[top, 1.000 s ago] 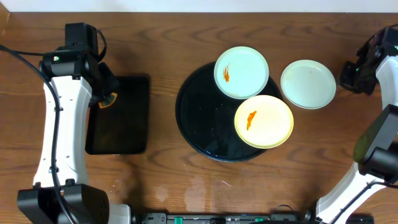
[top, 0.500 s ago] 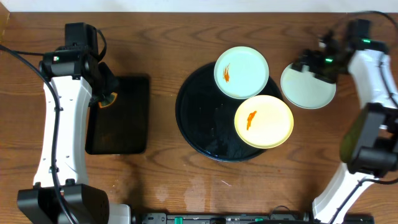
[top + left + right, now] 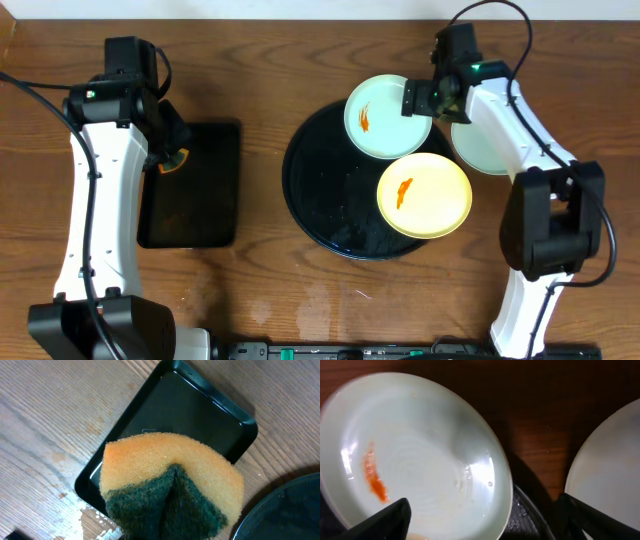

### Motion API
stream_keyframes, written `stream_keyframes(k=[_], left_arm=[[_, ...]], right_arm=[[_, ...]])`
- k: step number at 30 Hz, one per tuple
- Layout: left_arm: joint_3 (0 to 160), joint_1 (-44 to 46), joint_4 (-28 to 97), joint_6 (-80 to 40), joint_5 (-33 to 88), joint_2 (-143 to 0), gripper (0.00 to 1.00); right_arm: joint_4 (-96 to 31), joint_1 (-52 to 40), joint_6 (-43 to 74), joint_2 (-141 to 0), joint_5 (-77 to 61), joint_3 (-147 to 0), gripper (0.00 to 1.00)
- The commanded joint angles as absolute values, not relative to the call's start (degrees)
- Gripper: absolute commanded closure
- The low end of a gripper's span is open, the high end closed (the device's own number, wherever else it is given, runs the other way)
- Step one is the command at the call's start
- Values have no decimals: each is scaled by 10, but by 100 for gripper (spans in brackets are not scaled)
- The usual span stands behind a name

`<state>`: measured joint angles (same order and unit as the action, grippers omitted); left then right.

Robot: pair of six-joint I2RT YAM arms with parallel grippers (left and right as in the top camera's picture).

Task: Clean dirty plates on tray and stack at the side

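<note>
1. Locate the right gripper (image 3: 420, 98) above the right rim of the smeared pale mint-blue round plate (image 3: 385, 118). Note jaws spread wide, holding nothing.
2. Confirm where that plate sits: on the far edge of the large round glossy black tray (image 3: 330, 190), with its far part apparently overhanging the raised rim.
3. Treat the step in hand, by judgement, as gripping this plate at its rim.
   - Descend so that the rim passes between the two fingers, one above and one below.
   - Favour the right side, where the wrist view shows dark space under the rim.
   - Close gently and keep off the orange smear.
   - Lift level to avoid dragging on the smeared pale yellow round plate (image 3: 425, 195), just near of it on the tray. Contact between the two: cannot tell.
4. Check the left gripper (image 3: 168, 152): pressed together on the orange sponge with a green scouring face (image 3: 170, 480), above the small rectangular black tray (image 3: 195, 200) at the left of the wooden table (image 3: 280, 60).
5. Count the items:
   - Three plates: two mint-blue and one yellow.
   - Two smeared plates, both on the round tray.
   - One unsmeared pale mint-blue round plate (image 3: 483, 150), on the table right of the tray.
   - One sponge.
   - Two trays.
</note>
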<state>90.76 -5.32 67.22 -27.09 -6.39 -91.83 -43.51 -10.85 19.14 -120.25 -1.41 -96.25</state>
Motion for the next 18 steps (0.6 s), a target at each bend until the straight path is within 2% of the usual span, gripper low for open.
stream_keyframes(k=[1, 4, 8, 10, 12, 13, 18], left_arm=[[902, -56, 673, -266, -71, -918, 92], [902, -56, 673, -266, -71, -918, 92], [902, -56, 673, -266, -71, -918, 92], [902, -56, 673, -266, -71, -918, 92], [902, -56, 673, -266, -71, -918, 92], [902, -56, 673, -266, -71, -918, 92], [902, -56, 672, -266, -71, -918, 92]], right_arm=[[-428, -115, 218, -1230, 5, -961, 13], [-421, -117, 218, -1241, 6, -961, 40], [-417, -117, 207, -1259, 6, -961, 43], [-417, -117, 206, -1268, 6, -961, 50], [-417, -117, 203, -1274, -1, -961, 52], [-416, -117, 182, -1275, -30, -961, 65], [-418, -128, 175, -1274, -63, -963, 90]])
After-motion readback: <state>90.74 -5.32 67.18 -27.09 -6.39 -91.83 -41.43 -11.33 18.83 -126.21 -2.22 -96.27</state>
